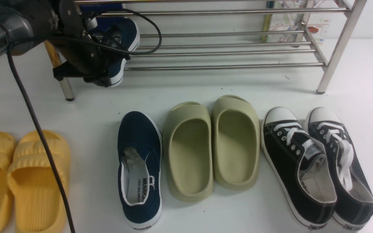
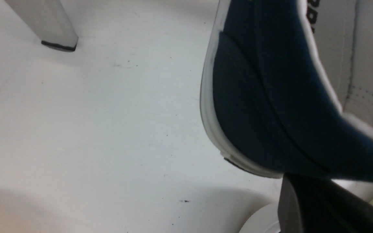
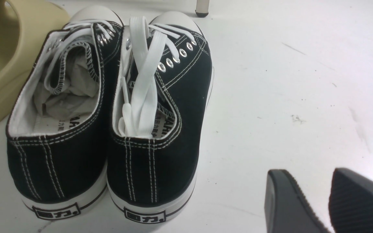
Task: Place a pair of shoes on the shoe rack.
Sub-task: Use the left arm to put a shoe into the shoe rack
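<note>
One navy slip-on shoe (image 1: 139,168) lies on the white floor, toe towards the shoe rack (image 1: 225,51). My left gripper (image 1: 110,69) is shut on the heel wall of the other navy shoe (image 1: 126,38). It holds that shoe tilted off the floor at the rack's left end, toe up over the lower rails. The left wrist view shows this shoe's heel (image 2: 264,106) and one dark finger (image 2: 319,207) against it; the other finger is hidden. My right gripper (image 3: 308,174) is open and empty, above bare floor beside the black sneakers.
Olive slides (image 1: 212,145) lie right of the floor shoe, then black lace-up sneakers (image 1: 316,165), which also show in the right wrist view (image 3: 108,113). Yellow slides (image 1: 21,181) lie at front left. A rack leg (image 2: 49,24) stands near the held shoe. A black cable (image 1: 40,136) hangs from the left arm.
</note>
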Robot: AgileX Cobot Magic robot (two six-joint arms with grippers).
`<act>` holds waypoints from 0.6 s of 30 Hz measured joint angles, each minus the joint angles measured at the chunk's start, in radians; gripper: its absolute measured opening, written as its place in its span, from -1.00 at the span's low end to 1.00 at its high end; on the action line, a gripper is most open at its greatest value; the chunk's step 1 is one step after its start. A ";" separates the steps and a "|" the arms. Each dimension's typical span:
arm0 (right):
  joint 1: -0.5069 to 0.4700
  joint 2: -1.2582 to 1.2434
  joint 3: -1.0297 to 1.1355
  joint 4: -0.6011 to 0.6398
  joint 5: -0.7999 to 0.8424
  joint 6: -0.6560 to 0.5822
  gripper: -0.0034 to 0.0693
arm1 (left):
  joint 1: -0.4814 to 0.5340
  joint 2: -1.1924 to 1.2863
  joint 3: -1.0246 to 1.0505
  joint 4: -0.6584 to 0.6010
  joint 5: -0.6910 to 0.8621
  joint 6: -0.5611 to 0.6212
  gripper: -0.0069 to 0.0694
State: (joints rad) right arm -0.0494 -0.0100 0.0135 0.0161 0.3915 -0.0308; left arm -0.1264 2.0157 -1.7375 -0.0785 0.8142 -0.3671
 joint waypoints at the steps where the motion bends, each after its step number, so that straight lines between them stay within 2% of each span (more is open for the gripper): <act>1: 0.000 0.000 0.000 0.000 0.000 0.000 -0.24 | 0.000 0.000 0.000 0.000 -0.001 0.000 -0.85; 9: 0.000 0.000 0.000 0.000 0.000 0.000 -0.24 | 0.000 -0.001 0.000 0.004 0.002 0.000 -0.84; 12: 0.000 0.000 0.000 0.000 0.000 0.000 -0.24 | 0.000 -0.008 0.000 0.004 0.014 0.000 -0.69; 13: 0.000 0.000 0.000 0.000 0.000 0.000 -0.24 | 0.000 -0.023 0.000 0.003 0.021 0.000 -0.50; 14: 0.000 0.000 0.000 0.000 0.000 0.000 -0.24 | 0.000 -0.026 0.000 0.003 0.023 0.000 -0.50; 16: 0.000 0.000 0.000 0.000 0.000 0.000 -0.24 | 0.000 -0.076 0.000 0.000 0.056 0.006 -0.16; 18: 0.000 0.000 0.000 0.000 0.000 0.000 -0.24 | 0.000 -0.127 0.000 -0.003 0.108 0.014 0.07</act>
State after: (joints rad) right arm -0.0494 -0.0100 0.0135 0.0161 0.3915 -0.0308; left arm -0.1260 1.8891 -1.7375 -0.0815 0.9217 -0.3536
